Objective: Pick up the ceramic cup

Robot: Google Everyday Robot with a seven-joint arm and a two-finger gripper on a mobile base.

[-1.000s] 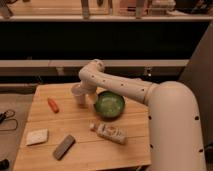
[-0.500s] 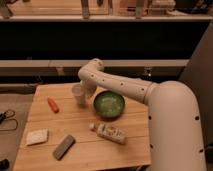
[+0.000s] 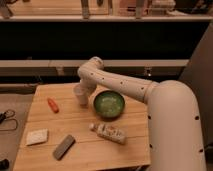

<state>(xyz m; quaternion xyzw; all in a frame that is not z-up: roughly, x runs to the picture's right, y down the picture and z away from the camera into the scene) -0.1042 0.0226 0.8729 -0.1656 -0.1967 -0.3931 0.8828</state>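
An orange carrot-like piece [image 3: 52, 104] is lying to the left on the wooden worktop [image 3: 75, 125]. A dark-green bowl [image 3: 109, 104] is sitting just beside the ceramic cup [image 3: 79, 98] on its right, crowding that side. Nearer the front, a white labelled bottle [image 3: 109, 132] is lying on its side, with a grey block [image 3: 64, 146] and a pale sponge-like pad [image 3: 37, 136] further left. The end effector [image 3: 80, 92] is reaching down over the cup from above, pinched narrow and gripping it, while the cup is standing near the worktop's back edge.
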